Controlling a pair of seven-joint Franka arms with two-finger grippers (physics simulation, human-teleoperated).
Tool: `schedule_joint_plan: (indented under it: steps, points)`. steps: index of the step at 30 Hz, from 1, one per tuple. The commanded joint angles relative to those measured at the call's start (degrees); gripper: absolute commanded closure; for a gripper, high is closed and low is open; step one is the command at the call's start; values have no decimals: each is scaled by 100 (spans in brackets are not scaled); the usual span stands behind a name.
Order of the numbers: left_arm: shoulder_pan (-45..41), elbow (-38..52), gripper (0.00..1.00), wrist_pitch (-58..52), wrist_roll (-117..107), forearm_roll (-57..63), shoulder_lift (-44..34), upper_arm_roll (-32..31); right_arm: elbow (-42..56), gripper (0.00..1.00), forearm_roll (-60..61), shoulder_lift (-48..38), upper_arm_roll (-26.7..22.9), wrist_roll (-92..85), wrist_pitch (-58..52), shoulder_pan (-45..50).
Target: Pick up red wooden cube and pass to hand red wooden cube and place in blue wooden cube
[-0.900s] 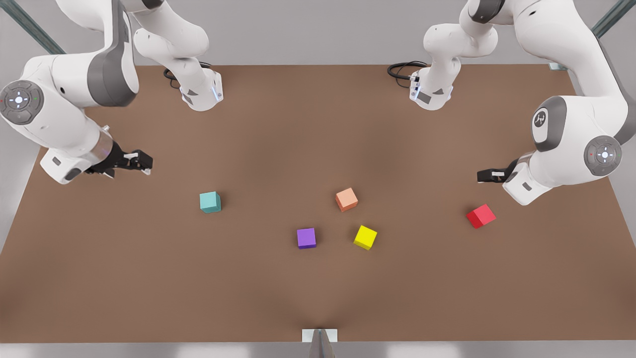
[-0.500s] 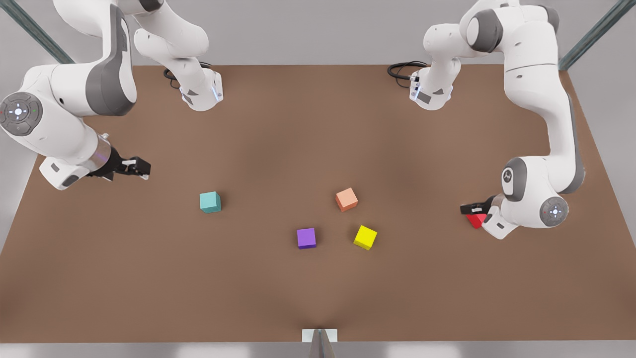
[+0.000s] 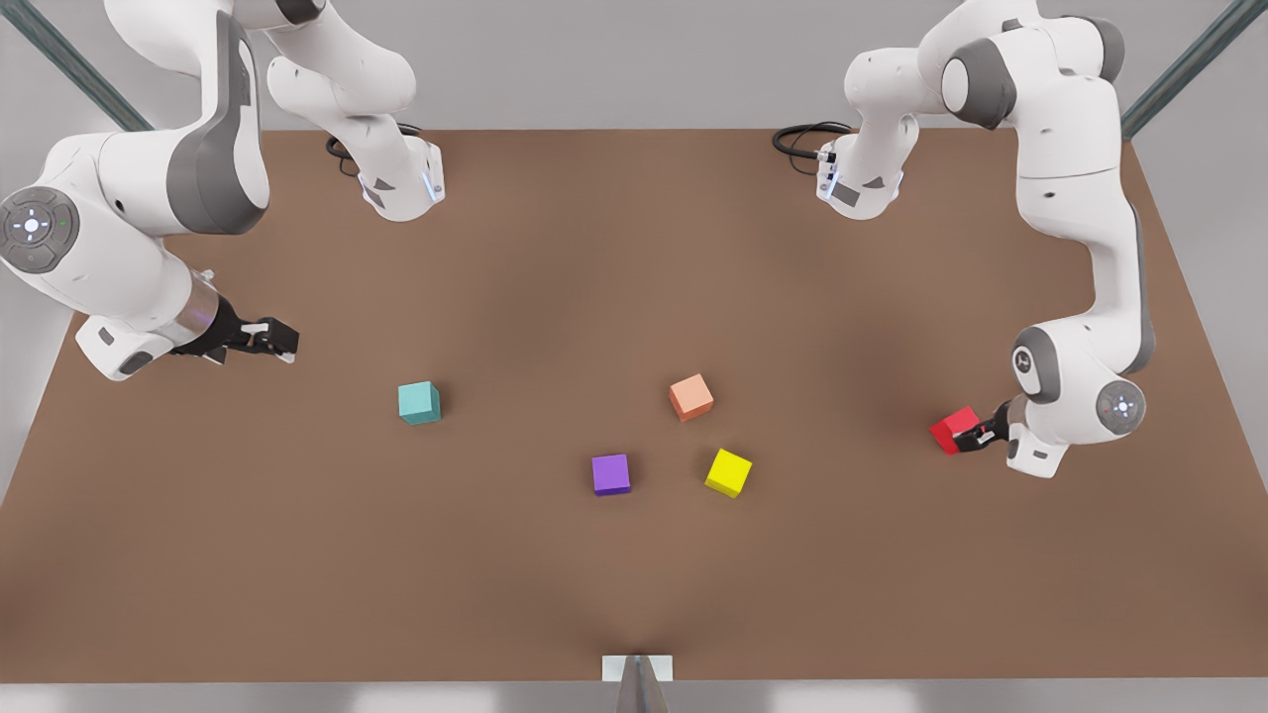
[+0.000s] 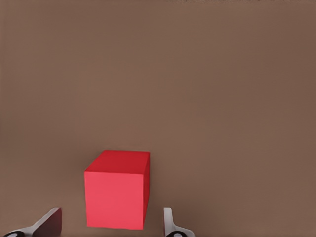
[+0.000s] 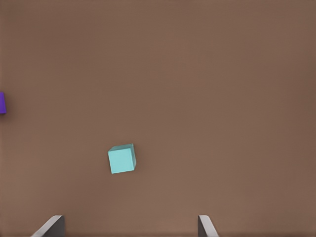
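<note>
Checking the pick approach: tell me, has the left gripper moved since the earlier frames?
Yes. The left gripper has dropped from beyond the red wooden cube down to it, fingers open on either side.

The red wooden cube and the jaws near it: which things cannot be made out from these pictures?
- Red wooden cube: contact with the left gripper is unclear; fingertips cut by the left wrist view's edge.
- Front view: that gripper covers part of the cube.
- Purple cube: cut by the right wrist view's edge.

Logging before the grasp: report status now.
Left gripper open, fingers either side of the red wooden cube, cube on the table. Right gripper open, waiting above the table near the blue wooden cube. Nothing obstructing.
</note>
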Motion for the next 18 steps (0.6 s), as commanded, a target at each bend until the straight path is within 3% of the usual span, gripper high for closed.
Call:
schedule_joint_plan:
  steps: [1, 18]
  points:
    - [-2, -48, 0, 244, -680, 0, 37, 1, -3, 0, 5, -2, 2, 80, 6, 1]
    - [-2, -391, 0, 903, -662, -237, 468, 1, -73, 0, 31, -11, 2, 88, -37, 10]
